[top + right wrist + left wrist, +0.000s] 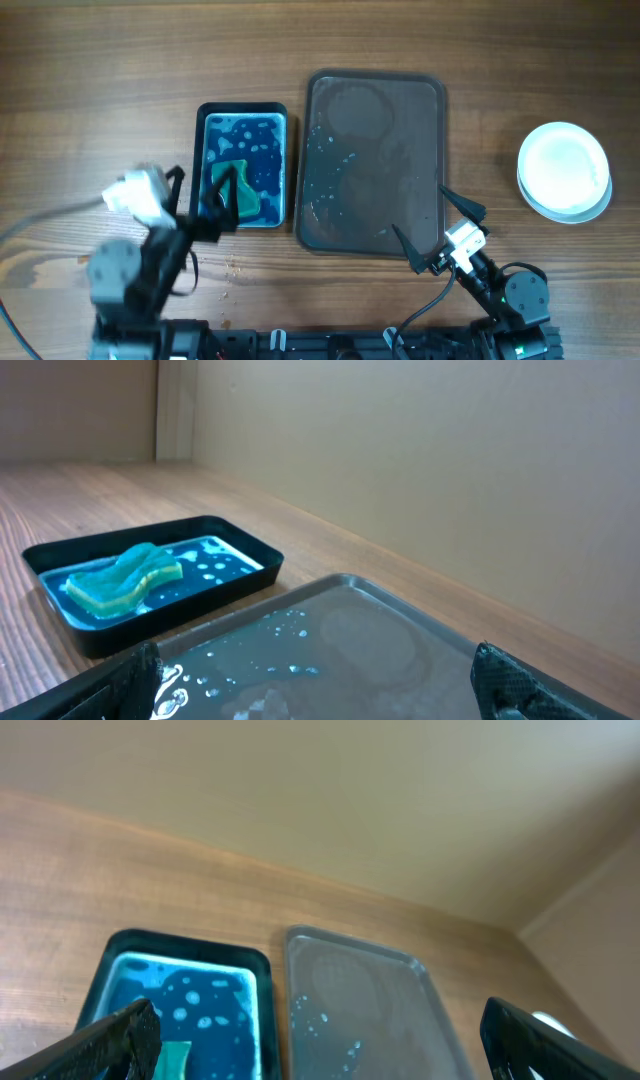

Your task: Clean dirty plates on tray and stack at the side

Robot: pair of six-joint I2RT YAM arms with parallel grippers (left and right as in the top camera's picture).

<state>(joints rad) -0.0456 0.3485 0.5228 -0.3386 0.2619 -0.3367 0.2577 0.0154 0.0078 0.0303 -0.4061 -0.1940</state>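
The grey tray (375, 160) lies mid-table, wet with droplets and bare of plates; it also shows in the left wrist view (360, 1010) and the right wrist view (340, 650). White plates (564, 171) sit stacked at the far right. A black tub of blue soapy water (245, 165) holds a green-yellow sponge (232, 190), seen in the right wrist view (125, 580). My left gripper (205, 195) is open and empty over the tub's near end. My right gripper (440, 225) is open and empty at the tray's near right corner.
Wooden table all around. A dark cable (60, 210) runs off to the left from the left arm. A beige wall stands behind the table in the wrist views.
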